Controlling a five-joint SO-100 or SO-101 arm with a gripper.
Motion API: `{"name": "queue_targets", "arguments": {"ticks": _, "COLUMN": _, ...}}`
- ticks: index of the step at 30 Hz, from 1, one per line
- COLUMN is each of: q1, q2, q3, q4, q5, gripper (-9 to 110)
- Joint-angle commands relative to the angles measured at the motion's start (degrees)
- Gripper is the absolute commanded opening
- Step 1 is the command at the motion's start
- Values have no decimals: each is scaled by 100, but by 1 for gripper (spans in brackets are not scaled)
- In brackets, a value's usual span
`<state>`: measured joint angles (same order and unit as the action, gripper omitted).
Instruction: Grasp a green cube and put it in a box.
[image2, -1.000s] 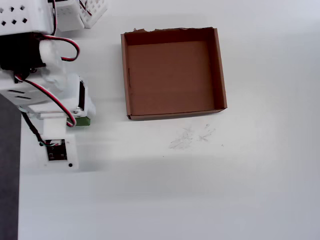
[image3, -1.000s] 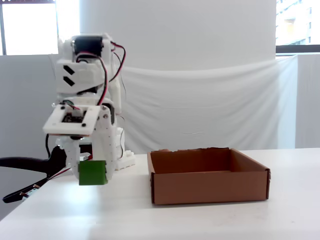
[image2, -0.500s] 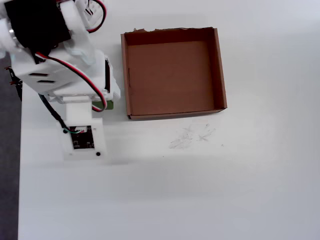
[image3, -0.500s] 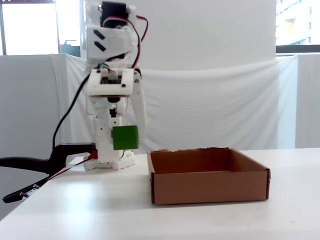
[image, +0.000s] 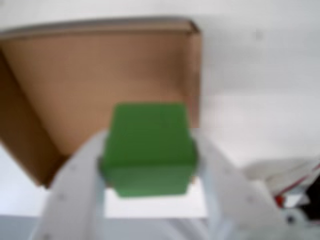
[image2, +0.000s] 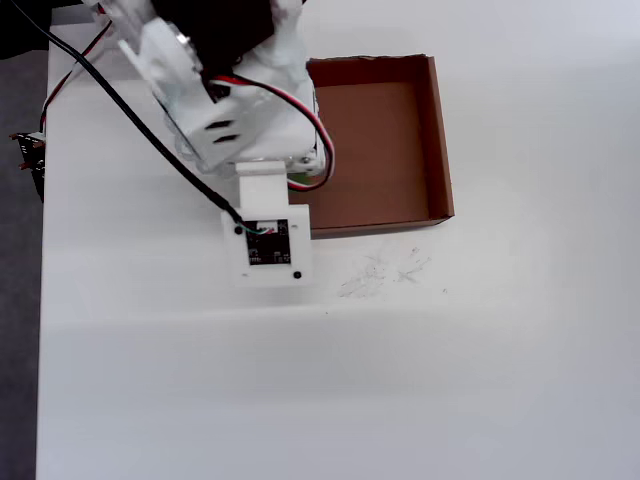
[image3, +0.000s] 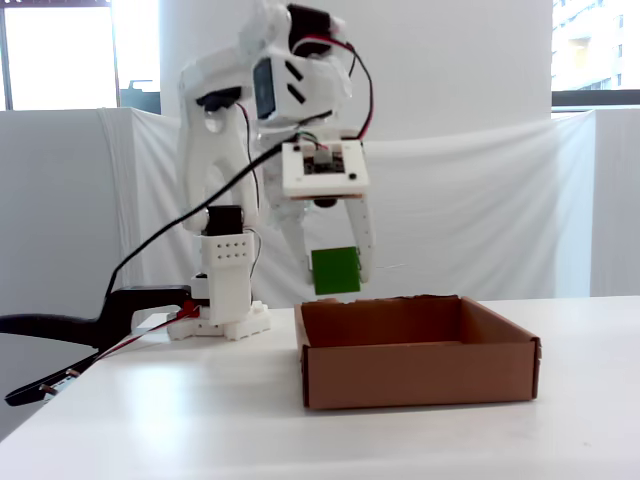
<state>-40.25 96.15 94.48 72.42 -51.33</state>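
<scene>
1. The arm arches from its base, wrist pointing down, over the left part of the box (image3: 418, 358) in the fixed view.
2. The end effector (image3: 336, 275) pinches the green cube (image3: 335, 270), held in the air above the box.
3. The white bench (image2: 400, 380) stands before draped white cloth (image3: 470, 220).
4. A black clamp (image3: 70, 330) lies at the bench's left edge.

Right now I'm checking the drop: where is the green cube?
In the fixed view the green cube hangs clamped in the gripper, in the air just above the left end of the box, not touching it.
</scene>
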Motion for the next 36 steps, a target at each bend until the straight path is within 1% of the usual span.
{"name": "queue_targets", "arguments": {"ticks": 1, "q1": -316, "q2": -97, "q3": -97, "q4": -396, "q5": 325, "gripper": 16}}
{"name": "queue_targets", "arguments": {"ticks": 6, "q1": -650, "q2": -439, "q3": 114, "q4": -721, "q5": 466, "gripper": 16}}
{"name": "queue_targets", "arguments": {"ticks": 15, "q1": -958, "q2": -475, "q3": 1116, "q4": -1608, "q5": 413, "gripper": 16}}
{"name": "queue_targets", "arguments": {"ticks": 21, "q1": -993, "q2": -466, "q3": 1362, "q4": -1723, "q5": 378, "gripper": 17}}
{"name": "queue_targets", "arguments": {"ticks": 28, "q1": -984, "q2": -396, "q3": 1600, "q4": -1819, "q5": 378, "gripper": 24}}
{"name": "queue_targets", "arguments": {"ticks": 32, "q1": -923, "q2": -246, "q3": 1564, "q4": -1688, "q5": 378, "gripper": 26}}
{"name": "queue_targets", "arguments": {"ticks": 36, "q1": -721, "q2": 79, "q3": 1283, "q4": -1283, "q5": 378, "gripper": 28}}
